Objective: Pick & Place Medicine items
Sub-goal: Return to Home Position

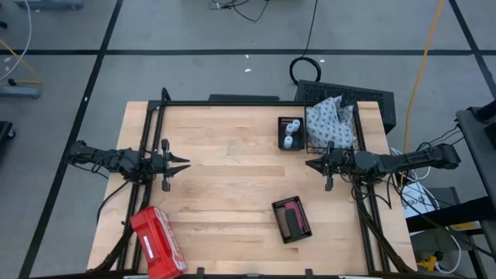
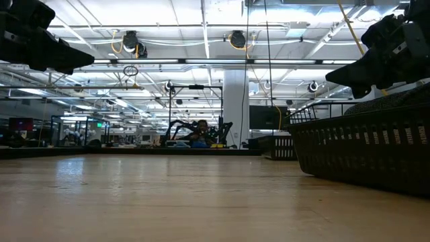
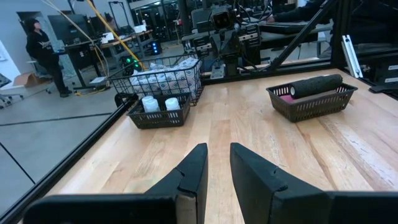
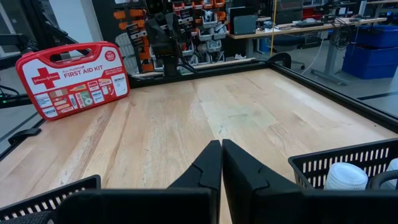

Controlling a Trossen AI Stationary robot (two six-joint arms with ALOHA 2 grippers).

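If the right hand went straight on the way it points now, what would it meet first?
Probably the left hand, which faces it across the table; from above the right hand lines up with it, though relative height is unclear.

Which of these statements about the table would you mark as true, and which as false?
1. The white bottles are in a small basket beside the wire basket. True.
2. The cloth lies on the bare table. False: it is in the wire basket.
3. The red kit is near the table corner on the left arm's side. True.
4. The right pincer holds a tube. False: it is shut on nothing; the tubes lie in a second basket.
5. The left pincer is open. True.
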